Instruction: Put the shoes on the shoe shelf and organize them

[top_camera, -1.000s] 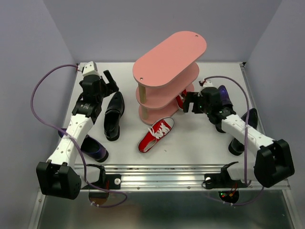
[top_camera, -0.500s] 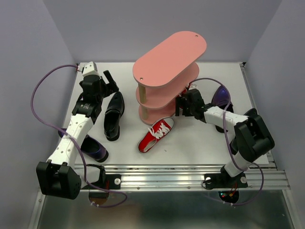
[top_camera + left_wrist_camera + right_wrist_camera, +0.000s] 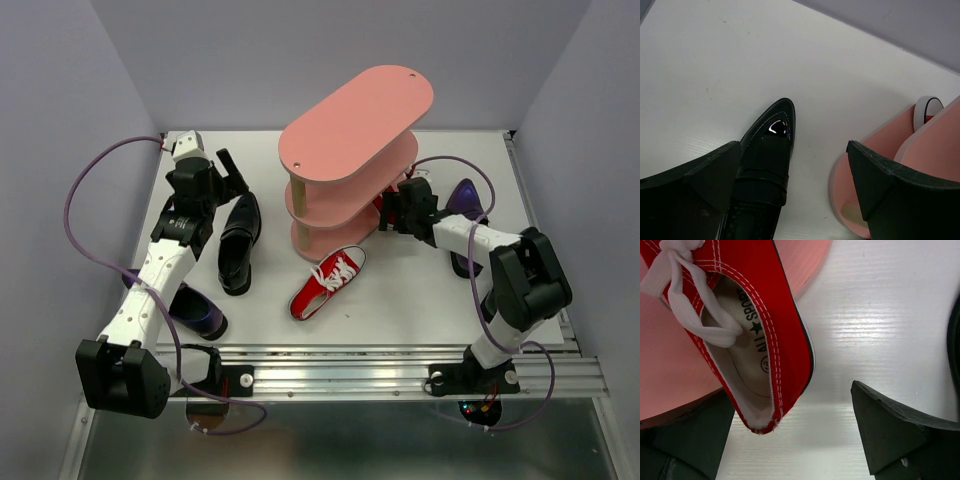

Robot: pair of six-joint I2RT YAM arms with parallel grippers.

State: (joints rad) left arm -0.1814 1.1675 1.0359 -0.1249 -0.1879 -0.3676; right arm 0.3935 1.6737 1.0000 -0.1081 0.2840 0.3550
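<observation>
Top external view: the white desk (image 3: 400,300) carries everything, and the pink shelf (image 3: 355,115) stands at its centre, three oval boards stacked on light posts, all three looking bare but for one shoe at the bottom.

The left gripper (image 3: 232,172) hangs at the shelf's 9 o'clock. Its jaws are spread wide and hold nothing, and they straddle the toe end of the black loafer (image 3: 240,240) lying on the desk below. The right gripper (image 3: 392,213) sits at the shelf's 4 o'clock, level with the lowest board. Its jaws are also wide apart and empty, one on each side of the heel of a red sneaker (image 3: 785,315).

That sneaker lies on the bottom board with its heel hanging past the edge over the desk, so it probably needs a nudge further in. The second red sneaker (image 3: 328,283) lies on the desk at the shelf's 6 o'clock. One purple shoe (image 3: 198,312) is at 8 o'clock near the left arm, and the other purple shoe (image 3: 463,193) is at 3 o'clock behind the right arm.

The sneakers look light, with soft canvas sides that would cave in, so squeezing across the firmer rubber sole near the heel seems safest. The loafer looks stiffer and glossy, likely slippery, and is best pinched across its middle.
</observation>
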